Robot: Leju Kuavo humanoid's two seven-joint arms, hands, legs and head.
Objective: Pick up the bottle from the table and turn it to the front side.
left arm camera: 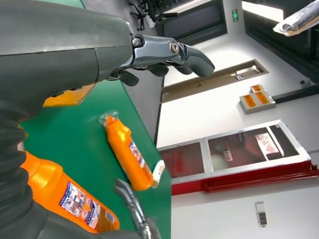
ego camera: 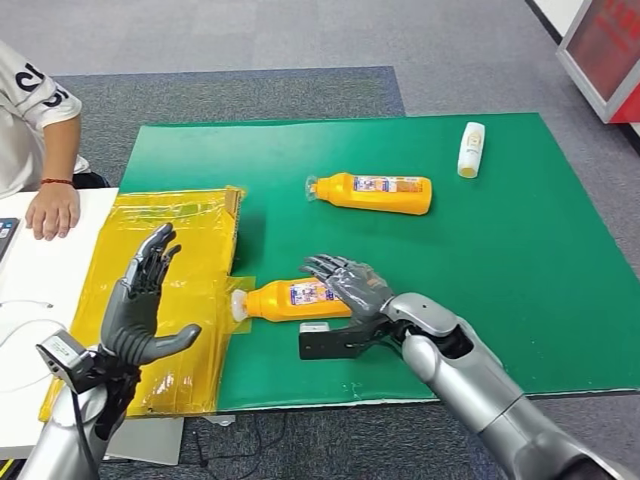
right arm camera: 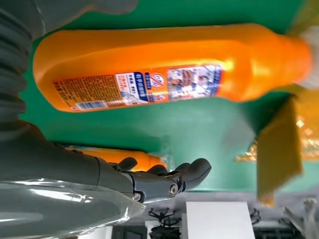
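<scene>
An orange bottle (ego camera: 294,298) with a blue-and-white label lies on its side on the green mat (ego camera: 490,280), its white cap pointing at the yellow packaging. My right hand (ego camera: 351,285) hovers over its base end with fingers spread, holding nothing. The right wrist view has the bottle (right arm camera: 150,64) lying flat, label showing, between the thumb and the spread fingers (right arm camera: 169,179). My left hand (ego camera: 143,300) is raised above the yellow packaging, fingers apart and empty. In the left wrist view the same bottle (left arm camera: 71,196) sits below that hand (left arm camera: 75,50).
A second orange bottle (ego camera: 373,193) lies farther back on the mat, and a small white bottle (ego camera: 471,149) lies at the far right. Crumpled yellow packaging (ego camera: 189,240) covers the mat's left edge. A person's hand (ego camera: 51,210) rests on the white table at the left.
</scene>
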